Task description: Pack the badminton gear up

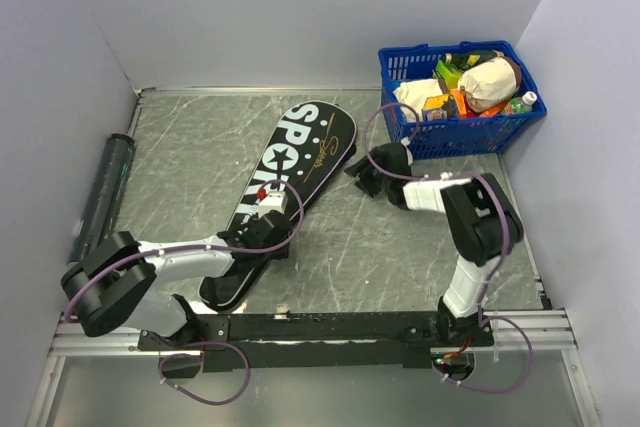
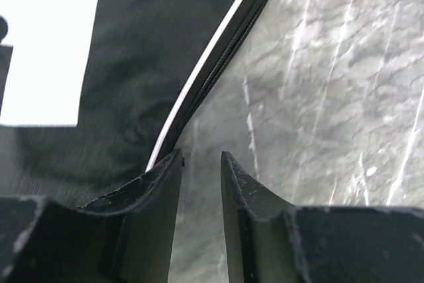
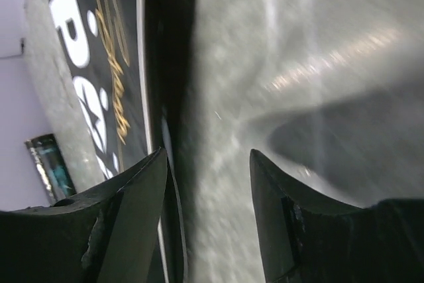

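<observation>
Black fabric with white "SPORT" lettering and gold script beside it: the racket-shaped bag point(image 1: 300, 162), flat on the grey marbled bench point(image 1: 400, 237), set on a slant with its broad head toward the far wall and its narrow end toward the arm bases. Over the bag's narrower half, close to its right edge, the left claw point(image 1: 272, 227), held low. From the left wrist, the same claw point(image 2: 202, 157) partly open: fingers a little apart, bare bench in the gap, gripping nothing. One fingertip point(image 2: 173, 164) right at the white-piped, zipped edge of the bag point(image 2: 99, 77); contact impossible to tell. Just right of the bag's broad head, the right claw point(image 1: 358, 175), also low over the bench. From the right wrist, that claw point(image 3: 207, 154) open and empty, fingers well apart, blurred marble between them. The side of the bag point(image 3: 99, 64) runs just past one finger point(image 3: 142, 190), lettering and gold script in sight. Well left of the bag, along the left wall, the long dark tube point(image 1: 105, 192), lying on its side; one end of it point(image 3: 50, 164) glimpsed past the bag from the right wrist. Beyond the bag's head to the right, in the far corner, a blue plastic basket point(image 1: 400, 62) heaped with groceries.
</observation>
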You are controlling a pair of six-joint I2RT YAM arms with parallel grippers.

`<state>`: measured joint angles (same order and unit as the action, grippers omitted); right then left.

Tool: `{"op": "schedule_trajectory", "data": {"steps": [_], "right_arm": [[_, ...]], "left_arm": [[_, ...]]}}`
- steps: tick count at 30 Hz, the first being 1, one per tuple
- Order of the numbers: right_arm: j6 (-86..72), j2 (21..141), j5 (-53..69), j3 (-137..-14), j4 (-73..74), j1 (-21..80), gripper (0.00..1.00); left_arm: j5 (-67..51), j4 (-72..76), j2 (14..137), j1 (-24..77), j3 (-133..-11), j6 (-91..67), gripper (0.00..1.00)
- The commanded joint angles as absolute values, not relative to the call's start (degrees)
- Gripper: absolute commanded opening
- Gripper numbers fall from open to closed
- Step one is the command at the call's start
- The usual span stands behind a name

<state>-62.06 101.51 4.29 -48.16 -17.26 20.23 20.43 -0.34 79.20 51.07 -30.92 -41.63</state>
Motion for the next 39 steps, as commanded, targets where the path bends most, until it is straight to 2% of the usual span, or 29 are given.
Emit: {"op": "schedule_trajectory", "data": {"steps": [1,13,15,16,19,23,29,39], "right_arm": [[-64.07,107.91,6.07,-55.62,-23.46,20.39,0.61],[-63.63,117.68,3.43,-68.81,-21.27,21.01,0.6],[-63.81,118.3,2.73,-68.91,-20.92,21.09,0.49],[-63.98,118.39,2.55,-68.38,-21.0,21.09,0.35],[-64.34,117.51,2.02,-65.41,-23.37,21.27,0.12],[-63.81,116.37,2.29,-62.23,-24.52,21.44,0.0],[-64.95,110.14,1.59,-52.4,-26.98,22.15,0.0],[-67.23,93.18,0.09,-31.76,-27.77,24.78,0.0]], "left_arm": [[19.08,-4.31,76.65,50.8,-28.39,-42.89,0.36],[17.4,-3.07,76.64,50.8,-27.33,-42.71,0.35],[18.01,-3.16,76.11,50.89,-27.25,-42.89,0.35],[18.1,-3.51,75.85,50.8,-27.16,-43.06,0.35],[19.07,-3.96,75.15,50.63,-26.9,-44.03,0.34],[20.3,-5.44,74.62,49.49,-26.72,-45.52,0.34],[22.41,-7.64,71.03,45.63,-25.84,-48.69,0.35],[23.73,-10.37,68.29,39.99,-25.67,-51.33,0.36]]}}
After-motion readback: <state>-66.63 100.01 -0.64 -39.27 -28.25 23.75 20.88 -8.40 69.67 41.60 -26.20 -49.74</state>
